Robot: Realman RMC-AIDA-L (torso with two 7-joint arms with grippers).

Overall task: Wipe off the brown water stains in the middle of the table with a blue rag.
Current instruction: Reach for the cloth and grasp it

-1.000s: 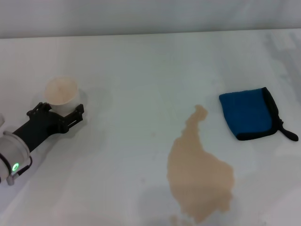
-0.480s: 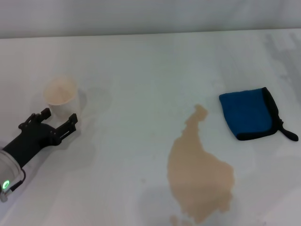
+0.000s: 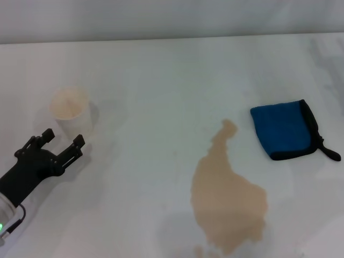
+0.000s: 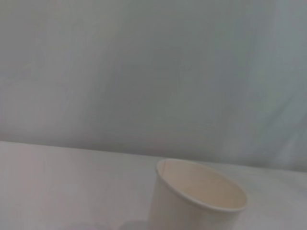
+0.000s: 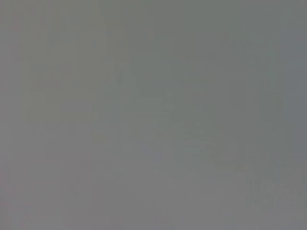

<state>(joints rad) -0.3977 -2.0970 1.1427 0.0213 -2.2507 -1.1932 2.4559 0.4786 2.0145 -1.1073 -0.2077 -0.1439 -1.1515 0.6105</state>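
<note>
Left gripper (image 3: 63,140) back from paper cup (image 3: 70,110), jaws apparently spread, over white table (image 3: 161,80)

Three cameras: one high overview, two on the wrists.
The head view looks steeply down on the desk (image 3: 161,80); the left wrist view sits low, close to the paper cup (image 4: 196,201) both share (image 3: 70,110); the right wrist view shows only flat grey.

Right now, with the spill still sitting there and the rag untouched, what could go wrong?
1. The left gripper, jaws open, sits beside the paper cup; a stray move could tip it.
2. The brown water stains look bigger than the blue rag, so one pass may just smear them across the table.
</note>
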